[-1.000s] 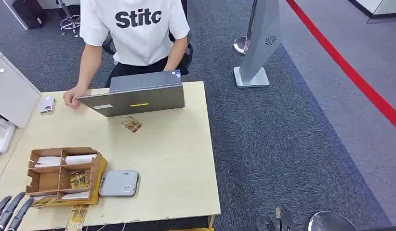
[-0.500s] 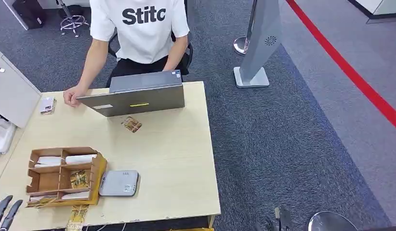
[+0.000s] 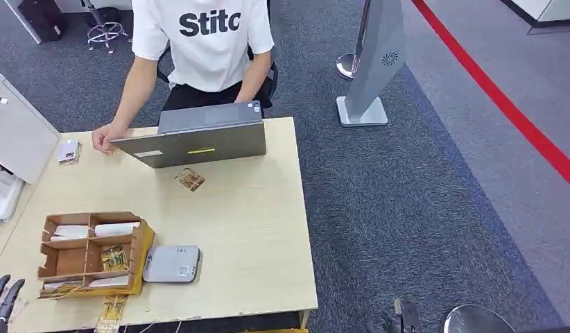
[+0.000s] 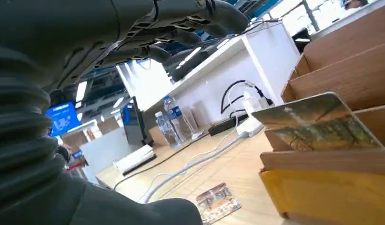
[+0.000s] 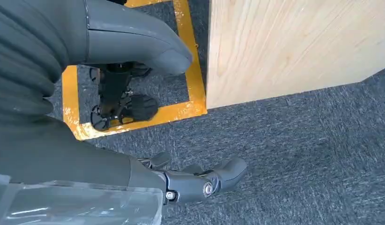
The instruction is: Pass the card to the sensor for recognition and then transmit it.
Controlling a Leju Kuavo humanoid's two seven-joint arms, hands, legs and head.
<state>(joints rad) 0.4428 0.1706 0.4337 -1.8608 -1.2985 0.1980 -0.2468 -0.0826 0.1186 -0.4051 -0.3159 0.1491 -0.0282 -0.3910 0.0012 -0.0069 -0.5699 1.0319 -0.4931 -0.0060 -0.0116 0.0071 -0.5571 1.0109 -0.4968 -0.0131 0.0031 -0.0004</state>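
Table (image 3: 254, 236) | left hand (image 3: 3, 297) empty, beside box (image 3: 91, 253) | card (image 4: 218, 202)

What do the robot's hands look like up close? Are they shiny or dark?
Mostly dark. The left hand has a grey ribbed cover like an accordion, a thick smooth grey thumb, and dark jointed fingers. The right hand matches: ribbed grey cover, rounded grey thumb, and darker fingers with small silver screws at the knuckles. A clear plastic piece sits at its wrist.

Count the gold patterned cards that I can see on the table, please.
3: one in front of the laptop, one in a box compartment, one at the table's near edge. The white stacks may hide more.
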